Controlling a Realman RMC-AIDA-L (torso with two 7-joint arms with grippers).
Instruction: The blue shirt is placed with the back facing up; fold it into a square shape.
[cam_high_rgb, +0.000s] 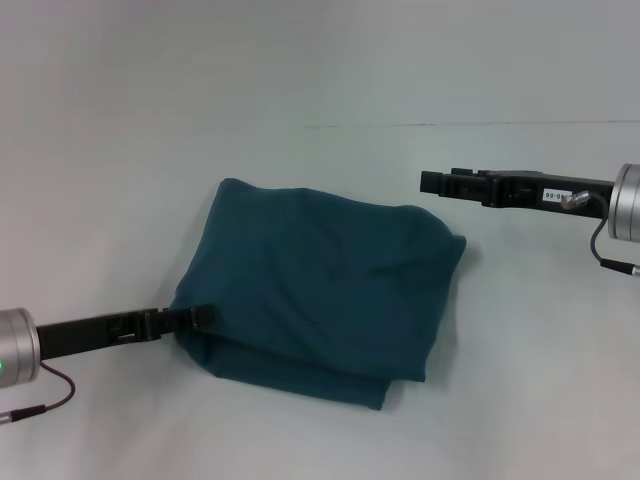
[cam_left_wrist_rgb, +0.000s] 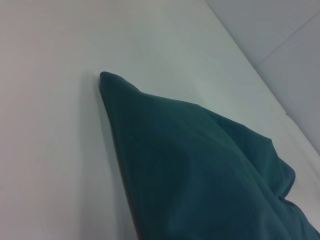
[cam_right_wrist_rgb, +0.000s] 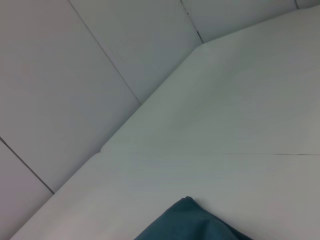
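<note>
On white table (cam_high_rgb: 100, 180): folded blue shirt (cam_high_rgb: 320, 285).

The shirt (cam_high_rgb: 320, 285) lies folded on the white table, a plain dark teal-blue bundle, roughly four-sided but not a neat square. Layers show along the near edge, where a lower fold peeks out beneath the top one. The top surface is soft and lightly rumpled, with shallow creases running across the middle. Its far left corner rises to a rounded point, the right corner bulges outward, and the whole bundle sits skewed, its near edge slanting down to the right.
</note>
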